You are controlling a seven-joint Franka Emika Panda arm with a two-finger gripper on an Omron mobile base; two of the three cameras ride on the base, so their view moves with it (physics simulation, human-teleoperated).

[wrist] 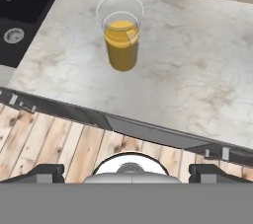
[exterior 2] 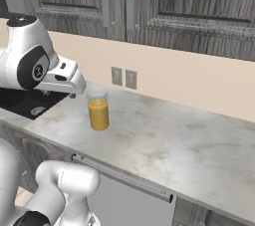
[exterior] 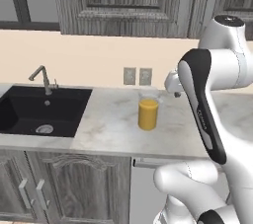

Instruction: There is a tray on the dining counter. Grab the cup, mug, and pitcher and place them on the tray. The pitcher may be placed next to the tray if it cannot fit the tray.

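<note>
The pitcher (exterior: 148, 111) stands upright on the pale marble counter (exterior: 111, 129), a clear glass vessel holding orange liquid up to about three-quarters of its height. It sits about midway between the counter's front and back, in front of two wall sockets (exterior: 137, 76) set side by side in the cream wall. To its left, well apart from it, a black sink (exterior: 39, 109) is sunk into the counter with a curved metal tap (exterior: 42, 77) behind it. Grey wood cabinets (exterior: 128, 1) hang above, and more cabinet doors run beneath the counter.

The white arm (exterior: 207, 114) rises on the right of the left base view and bends forward, its hand held out level, off to the pitcher's right in that view. From the other side the hand (exterior 2: 62, 78) reaches in from the left, well short of the pitcher and higher than its rim, without touching it as far as I can tell.

Looking along the hand, the gripper (wrist: 126, 171) has its two dark tips spread wide apart with nothing between them. The pitcher (wrist: 121, 35) stands ahead on the counter (wrist: 197, 70), and plank floor (wrist: 74, 149) shows below the counter's front edge.
</note>
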